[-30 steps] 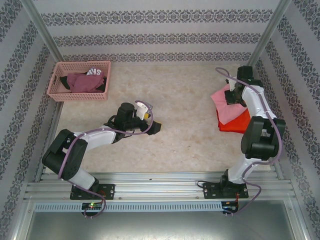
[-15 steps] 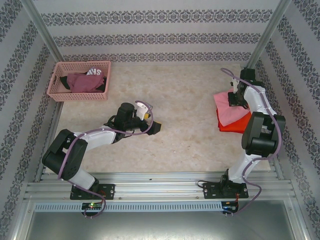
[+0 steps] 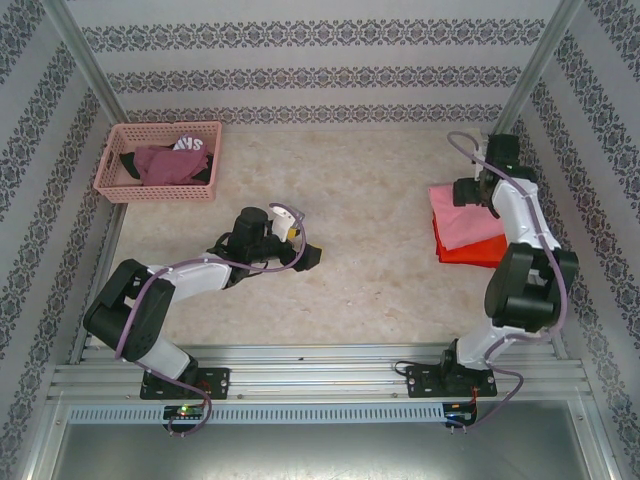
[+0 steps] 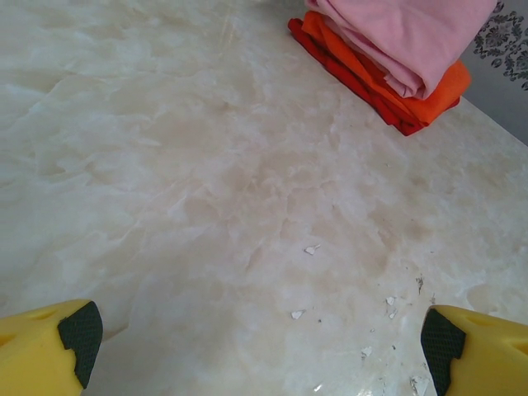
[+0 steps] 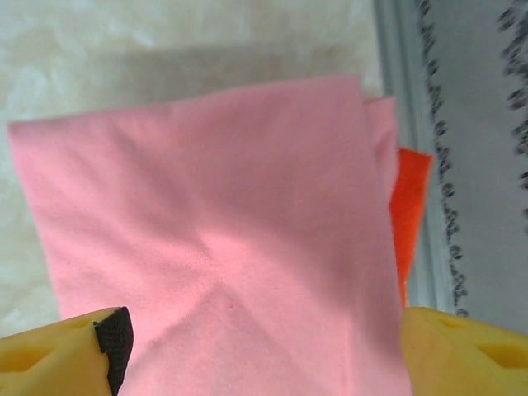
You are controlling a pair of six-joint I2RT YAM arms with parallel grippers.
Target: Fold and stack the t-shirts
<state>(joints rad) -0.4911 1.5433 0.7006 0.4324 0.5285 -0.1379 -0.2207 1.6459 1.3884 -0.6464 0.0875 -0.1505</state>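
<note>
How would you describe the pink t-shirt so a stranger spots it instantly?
Go to the table's right side, where a stack of folded clothes lies. The pink t-shirt is the top layer, paler than the orange-red t-shirt beneath it.

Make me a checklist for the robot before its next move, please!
1. Is the pink t-shirt folded on top of the orange-red t-shirt: ok.
2. Does pink fully cover orange-red: not ok, an orange-red edge peeks out.
3. Is the right gripper open, pinching nothing: ok.
4. Is it lifted clear of the cloth: ok.
5. Is the left gripper open over bare table: ok.
6. Is the basket of dark clothes far from the stack: ok.
</note>
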